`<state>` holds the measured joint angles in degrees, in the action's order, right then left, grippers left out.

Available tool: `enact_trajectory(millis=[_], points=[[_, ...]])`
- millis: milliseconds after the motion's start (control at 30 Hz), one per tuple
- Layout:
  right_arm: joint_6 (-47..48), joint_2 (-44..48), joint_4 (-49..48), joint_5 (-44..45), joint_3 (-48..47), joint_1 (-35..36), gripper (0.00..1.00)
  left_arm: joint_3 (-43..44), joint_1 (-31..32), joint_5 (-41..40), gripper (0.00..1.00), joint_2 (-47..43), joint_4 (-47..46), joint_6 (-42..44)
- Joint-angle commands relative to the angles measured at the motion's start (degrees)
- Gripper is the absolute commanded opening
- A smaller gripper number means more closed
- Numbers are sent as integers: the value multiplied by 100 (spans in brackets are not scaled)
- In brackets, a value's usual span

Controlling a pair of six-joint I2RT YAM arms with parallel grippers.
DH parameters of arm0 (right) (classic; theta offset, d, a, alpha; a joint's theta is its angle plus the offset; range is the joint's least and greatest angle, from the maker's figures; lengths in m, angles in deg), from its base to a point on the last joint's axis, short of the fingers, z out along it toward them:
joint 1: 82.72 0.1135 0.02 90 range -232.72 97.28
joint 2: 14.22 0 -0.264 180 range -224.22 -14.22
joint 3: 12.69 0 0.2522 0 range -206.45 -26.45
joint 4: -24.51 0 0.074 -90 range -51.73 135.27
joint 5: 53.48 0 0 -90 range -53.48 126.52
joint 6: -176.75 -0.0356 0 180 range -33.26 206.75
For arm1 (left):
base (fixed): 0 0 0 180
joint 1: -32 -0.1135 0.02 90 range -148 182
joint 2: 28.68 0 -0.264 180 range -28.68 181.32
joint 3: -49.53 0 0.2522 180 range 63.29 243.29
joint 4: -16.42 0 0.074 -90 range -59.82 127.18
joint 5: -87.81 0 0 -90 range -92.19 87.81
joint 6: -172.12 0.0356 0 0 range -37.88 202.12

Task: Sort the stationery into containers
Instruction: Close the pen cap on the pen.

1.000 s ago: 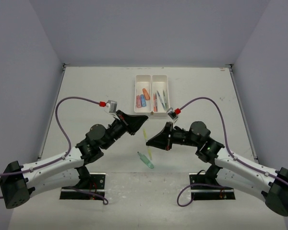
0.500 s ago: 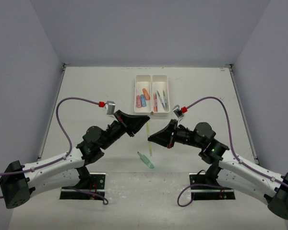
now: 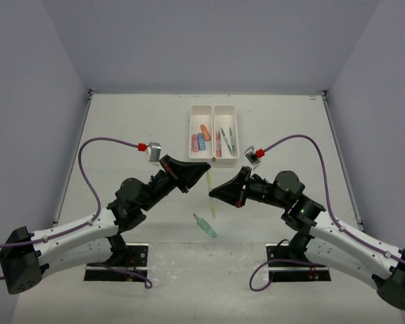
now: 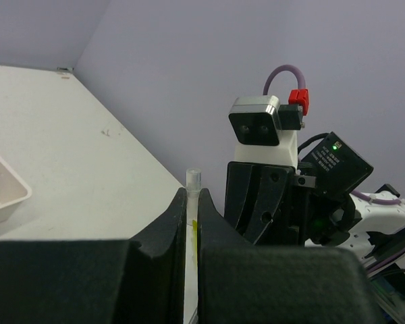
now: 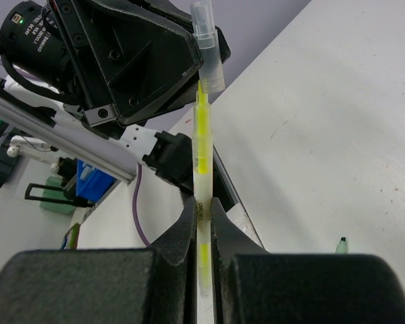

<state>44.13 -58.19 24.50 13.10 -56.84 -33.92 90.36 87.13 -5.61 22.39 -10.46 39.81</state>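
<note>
Yellow pen [image 3: 211, 202] is held clear of the bench [image 3: 135, 128], short of the tray [image 3: 214, 106], clamped near its cap by left pincer [image 3: 207, 167] and lower by right pincer [image 3: 212, 191]. Capping or uncapping judged in hand; one pincer must be released next.

Left wrist view: only the cap's end and part of the yellow pen [image 4: 193, 181] below it show. The rest is buried between the clamped fingers of the left pincer [image 4: 191, 212]. White tray [image 4: 1, 194] is cut off at the 9 o'clock edge.

Right wrist view: the pen's lower end shows in front of the right pincer [image 5: 202, 226], closed on it. A dark tip [image 5: 341, 244] on the bench [image 5: 337, 121] at 5 o'clock is clipped by the right pincer's finger, possibly another pen.

Top view: stationery pieces [image 3: 201, 140] in the tray look like erasers and pens.
</note>
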Motion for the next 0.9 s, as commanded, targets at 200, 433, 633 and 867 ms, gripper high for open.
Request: enact_trajectory(millis=[200, 433, 633, 867], points=[[99, 55, -10, 171, -169, 25, 0, 149, -29, -235, 0, -90, -242, 249], [134, 43, 67, 220, -190, 33, 0, 193, -29, -307, 0, -102, -214, 281], [157, 53, 127, 278, -213, 33, 0, 211, -29, -217, 0, -61, -234, 233], [192, 20, 243, 373, -345, 33, 0, 167, -29, -45, 0, 35, -313, 91]])
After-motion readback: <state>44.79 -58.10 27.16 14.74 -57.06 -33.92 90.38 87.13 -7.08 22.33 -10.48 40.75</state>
